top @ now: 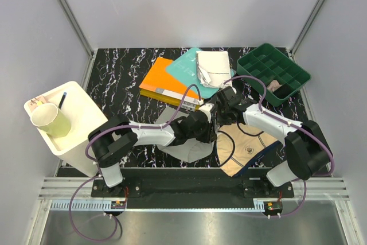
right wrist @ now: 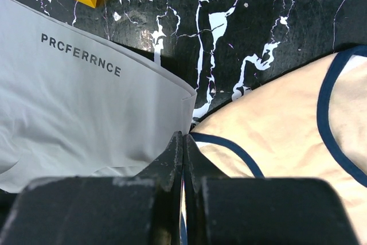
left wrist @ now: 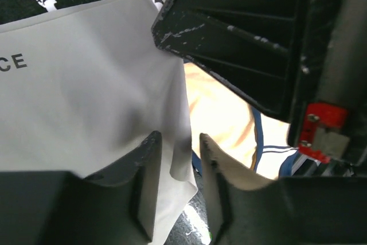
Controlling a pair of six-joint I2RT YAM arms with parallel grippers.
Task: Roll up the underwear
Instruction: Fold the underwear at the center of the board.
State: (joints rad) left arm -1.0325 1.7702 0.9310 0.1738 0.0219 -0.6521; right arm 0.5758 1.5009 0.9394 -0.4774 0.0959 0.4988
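Observation:
The light grey underwear (top: 186, 147) lies on the black marble table under my left arm; its waistband lettering shows in the right wrist view (right wrist: 74, 119). The beige underwear with navy edging (top: 246, 147) lies right beside it, touching its edge (right wrist: 281, 136). My left gripper (top: 206, 123) is open, and its jaws straddle the grey brief's right edge (left wrist: 86, 101) in the left wrist view (left wrist: 180, 162). My right gripper (top: 221, 107) is shut, tips down where the grey and beige fabrics meet (right wrist: 183, 142); I cannot tell whether it pinches fabric.
An orange book (top: 163, 81), a teal book (top: 186, 67) and a white packet (top: 212, 67) lie behind the grippers. A green compartment tray (top: 274, 73) stands at the back right. A white bin (top: 80, 113) holding a cup (top: 50, 120) stands at the left. My right arm (left wrist: 246, 44) hangs close over the left gripper.

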